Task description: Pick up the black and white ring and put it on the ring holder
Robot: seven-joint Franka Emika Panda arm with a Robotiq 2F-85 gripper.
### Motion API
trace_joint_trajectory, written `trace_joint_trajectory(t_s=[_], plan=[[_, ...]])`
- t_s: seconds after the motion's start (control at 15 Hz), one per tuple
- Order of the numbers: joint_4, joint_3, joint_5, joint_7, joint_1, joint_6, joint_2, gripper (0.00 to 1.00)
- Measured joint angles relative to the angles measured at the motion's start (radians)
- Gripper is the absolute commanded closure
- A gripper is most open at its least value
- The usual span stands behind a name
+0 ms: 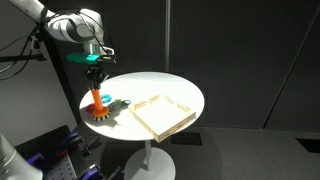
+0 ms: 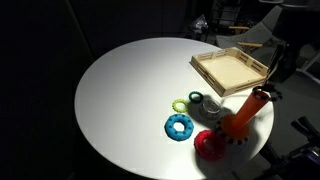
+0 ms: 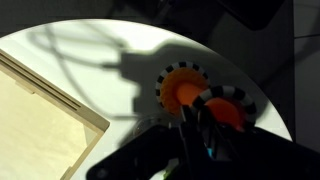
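One arm [image 1: 65, 27] points down over the ring holder [image 1: 99, 110], jaws by the black and white ring [image 3: 228, 97], opening unclear.

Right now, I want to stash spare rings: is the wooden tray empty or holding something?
Empty: in both exterior views the wooden tray shows only bare wood inside its rim.

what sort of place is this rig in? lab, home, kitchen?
Probably a lab or studio test cell, not a home. A dark curtain-like backdrop fills the background, a lone round white pedestal table stands in front of it, and the grey robot arm reaches over the table.
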Motion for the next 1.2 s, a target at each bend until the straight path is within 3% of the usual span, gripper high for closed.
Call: trace_joint_trajectory(t_s=[1.2], plan=[[-0.098,0.001,-0.011,-0.001,0.025,0.136,-0.07,0.95]])
